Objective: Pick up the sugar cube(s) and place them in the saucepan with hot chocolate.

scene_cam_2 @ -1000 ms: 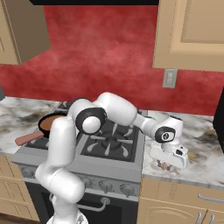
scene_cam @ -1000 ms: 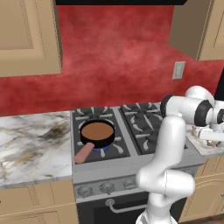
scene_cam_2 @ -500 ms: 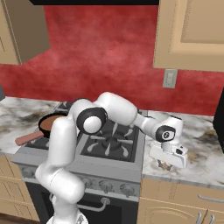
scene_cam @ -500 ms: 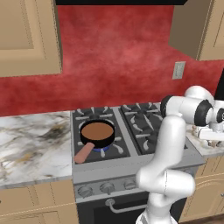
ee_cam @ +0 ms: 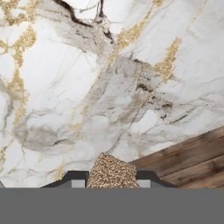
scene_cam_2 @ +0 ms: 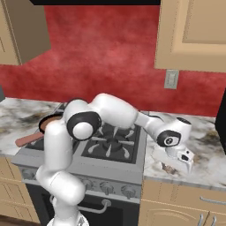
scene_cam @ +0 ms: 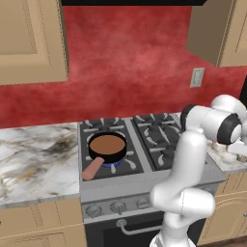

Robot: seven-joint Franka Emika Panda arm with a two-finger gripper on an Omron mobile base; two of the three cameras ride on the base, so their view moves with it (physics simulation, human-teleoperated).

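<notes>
Brown, grainy sugar cube [ee_cam: 112, 172] sits between the hand's [ee_cam: 111, 177] fingertips — clamped on it, low over the marble tabletop [ee_cam: 87, 87] right of the stove. Saucepan with hot chocolate [scene_cam: 107, 146] waits on the front-left burner — well apart, so a long carry leftward.

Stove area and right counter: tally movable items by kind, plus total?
saucepan with hot chocolate: 1
sugar cube, brown and speckled, between the claw fingertips: 1
Total: 2
</notes>
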